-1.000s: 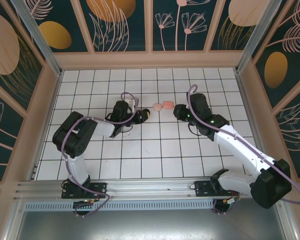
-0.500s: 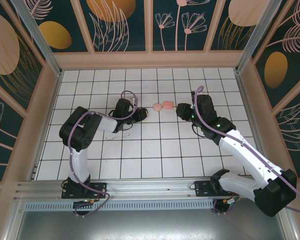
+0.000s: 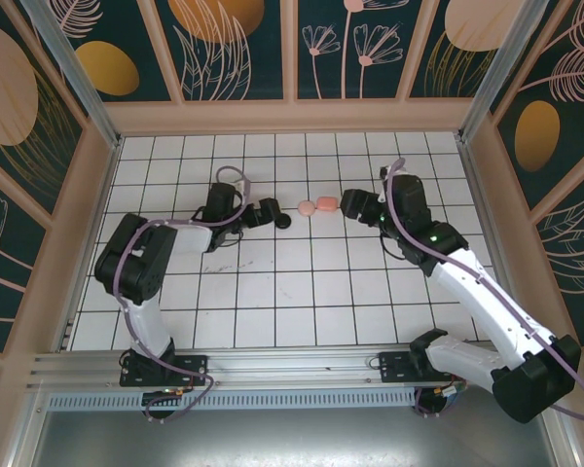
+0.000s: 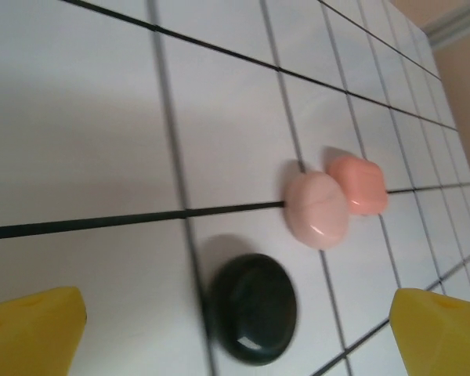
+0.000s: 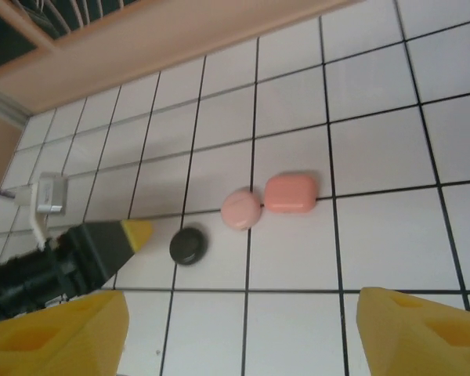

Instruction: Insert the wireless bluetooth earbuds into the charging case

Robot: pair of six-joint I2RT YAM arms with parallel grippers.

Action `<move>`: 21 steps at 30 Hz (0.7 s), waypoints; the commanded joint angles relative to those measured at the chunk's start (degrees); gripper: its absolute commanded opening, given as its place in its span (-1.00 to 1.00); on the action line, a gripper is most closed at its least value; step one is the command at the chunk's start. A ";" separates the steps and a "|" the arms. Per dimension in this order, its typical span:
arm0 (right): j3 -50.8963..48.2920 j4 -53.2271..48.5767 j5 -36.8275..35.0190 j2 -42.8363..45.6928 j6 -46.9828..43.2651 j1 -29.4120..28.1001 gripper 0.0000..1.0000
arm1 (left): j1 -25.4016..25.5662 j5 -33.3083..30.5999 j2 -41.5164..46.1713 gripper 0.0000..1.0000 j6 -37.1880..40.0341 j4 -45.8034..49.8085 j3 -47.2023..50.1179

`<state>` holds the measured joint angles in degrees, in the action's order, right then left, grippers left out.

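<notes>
Desk [image 3: 273,292]: white tiles with dark grout; all three sets lie on it in a short row between my two arms
Right gripper [image 5: 243,333]: jaws spread wide and empty; it hovers near the coral end of the row, apart from it
Left gripper [image 3: 269,213]: jaws wide too, holding nothing; the black set lies just ahead of it
Coral earbud set [image 5: 290,193]: squarish with rounded corners, matte; touching the pale one at its side
Pale earbud set [image 4: 317,210]: rounder, pinkish-white, with a faint seam across the top; it sits between coral and black
Black earbud set [image 4: 253,308]: glossy dark oval; just beside the pale one, not touching it
Progress: I judge the work done; each piece looks like a smooth shut shell; I see no stem and no open case; only drawing the arms back remains
</notes>
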<state>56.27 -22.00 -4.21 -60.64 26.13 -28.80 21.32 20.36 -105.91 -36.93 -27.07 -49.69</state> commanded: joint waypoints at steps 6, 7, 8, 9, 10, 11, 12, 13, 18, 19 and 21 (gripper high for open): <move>2.22 -0.58 -10.29 1.11 -5.72 5.18 0.98 | -1.68 -12.99 20.68 0.97 12.95 12.79 0.90; 1.34 0.66 -13.08 1.29 -6.35 5.49 0.98 | -1.70 -15.12 23.37 0.97 14.71 12.06 2.17; -0.04 2.57 -16.77 1.56 -6.78 6.06 0.98 | -1.68 -17.48 26.69 0.97 17.13 10.10 4.02; -1.61 4.59 -20.07 1.82 -6.98 6.86 0.98 | -1.68 -20.00 30.31 0.97 19.66 7.42 7.01; -3.11 6.63 -22.17 2.09 -7.50 7.82 0.98 | -1.72 -22.26 33.48 0.97 21.95 4.39 9.82; -5.29 10.00 -24.23 2.56 -8.25 8.94 0.98 | -1.72 -24.83 37.34 0.97 25.18 0.11 13.56; -8.83 14.58 -26.36 3.29 -9.15 9.94 0.98 | -1.71 -26.88 41.00 0.97 28.40 -4.56 17.38; -11.94 19.07 -27.65 3.95 -10.38 10.85 0.98 | -1.69 -28.92 43.88 0.98 30.83 -7.98 20.62; -22.54 32.53 -29.08 1.62 -14.39 18.07 0.98 | -1.84 -41.19 49.38 0.98 38.64 -16.45 30.58; -24.18 34.82 -28.83 0.91 -14.54 19.17 0.98 | -1.92 -43.09 48.87 0.98 39.23 -18.54 32.14; -28.17 40.63 -27.60 -0.82 -15.79 21.23 0.98 | -2.46 -45.46 46.91 0.98 40.94 -26.18 36.89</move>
<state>31.90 5.63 -30.13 -59.94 13.72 -9.69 19.42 -16.78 -57.32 -2.52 -41.47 -17.28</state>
